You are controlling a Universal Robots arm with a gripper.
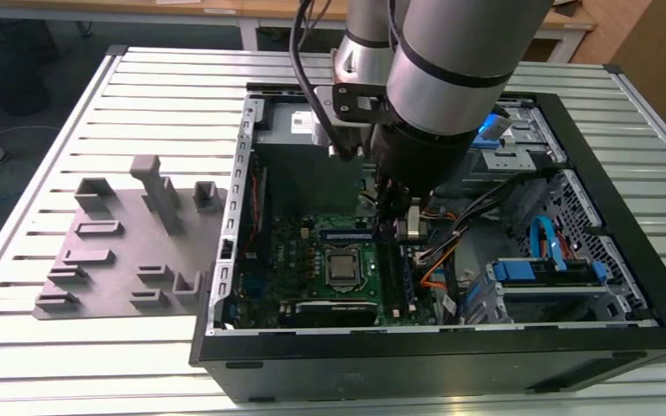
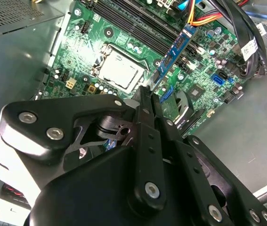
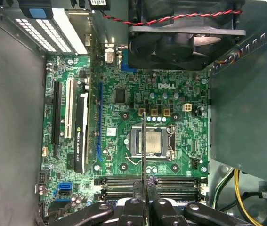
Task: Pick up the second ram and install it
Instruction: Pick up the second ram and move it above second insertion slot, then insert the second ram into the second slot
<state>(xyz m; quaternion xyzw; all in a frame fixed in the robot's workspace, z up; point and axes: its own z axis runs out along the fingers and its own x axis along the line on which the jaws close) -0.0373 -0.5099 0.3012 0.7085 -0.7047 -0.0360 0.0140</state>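
My gripper (image 1: 408, 227) hangs inside the open computer case (image 1: 240, 260), over the motherboard (image 1: 310, 251) beside the processor socket (image 1: 342, 267). Its fingers are shut on the second ram (image 2: 173, 55), a narrow blue-green stick that reaches from the fingertips toward the board. In the first wrist view the ram (image 3: 143, 150) shows edge-on as a thin dark line that rises from the gripper (image 3: 145, 190) across the socket (image 3: 153, 142). The long black memory slots (image 3: 171, 184) lie just in front of the fingers. In the second wrist view the gripper (image 2: 148, 94) is pressed together at the ram's near end.
A grey plastic fixture (image 1: 125, 251) with upright posts stands on the slatted table at the exterior view's left. A black fan (image 3: 185, 28) sits at the case wall. Orange and black cables (image 2: 204, 19) run past the slots. A drive cage with blue cables (image 1: 547, 269) fills the case's right.
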